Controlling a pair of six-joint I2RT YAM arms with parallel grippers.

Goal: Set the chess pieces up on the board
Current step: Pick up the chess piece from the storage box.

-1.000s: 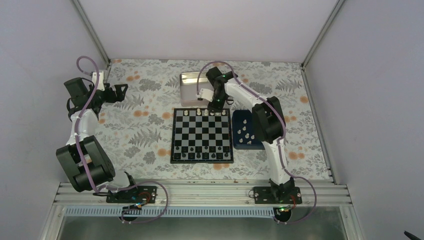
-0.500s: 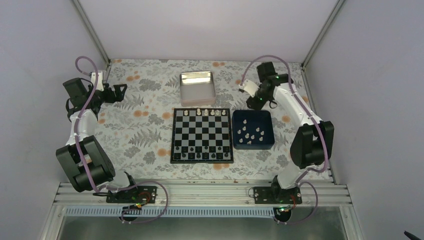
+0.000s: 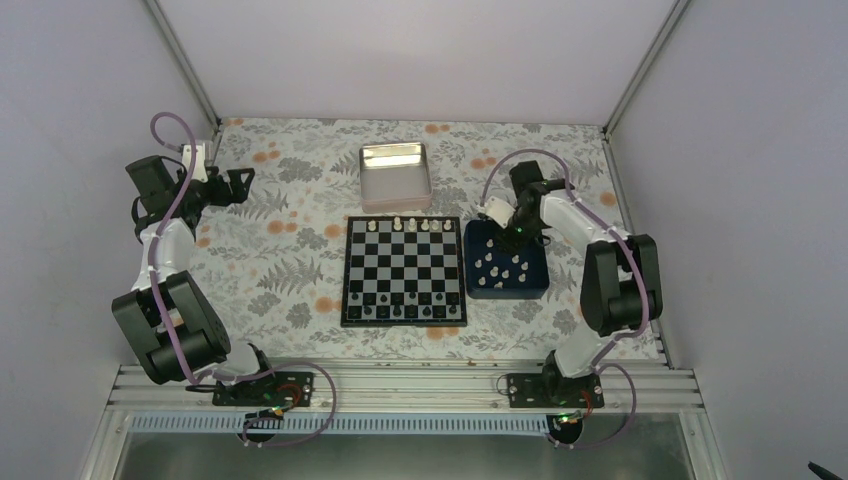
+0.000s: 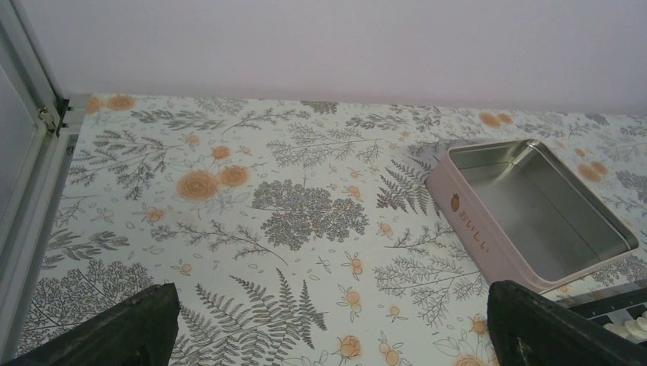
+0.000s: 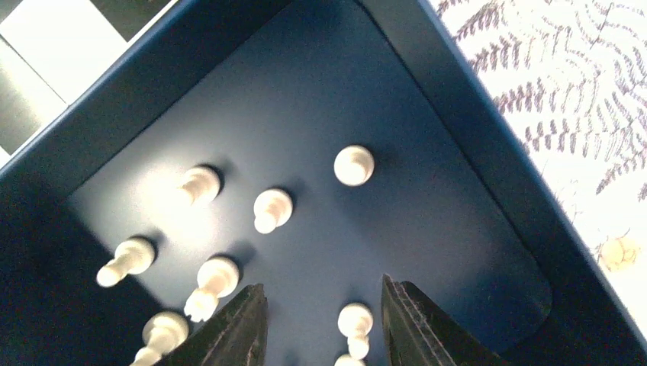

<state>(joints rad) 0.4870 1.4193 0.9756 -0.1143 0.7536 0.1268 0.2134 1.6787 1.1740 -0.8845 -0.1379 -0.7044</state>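
Observation:
The board [image 3: 404,275] lies mid-table with a few white chess pieces [image 3: 411,225] along its far row and dark ones along the near row. Several more white chess pieces [image 5: 354,165] stand in the dark blue tray [image 5: 305,99], which sits right of the board [image 5: 30,46]. My right gripper [image 3: 517,232] hangs over the tray's far end. In the right wrist view that gripper [image 5: 324,305] is open, and one white piece [image 5: 355,320] stands between its fingers untouched. My left gripper [image 3: 240,185] is wide open over the cloth at far left, holding nothing.
A shiny metal tin [image 3: 394,175] sits beyond the board, and the left wrist view shows the tin [image 4: 534,206] empty. The blue tray's walls [image 3: 505,292] surround the right fingers. Frame posts stand at the table's far corners.
My right arm left the board's far row, swung out right, then came down over the blue tray with its jaws wider. The left arm has not moved.

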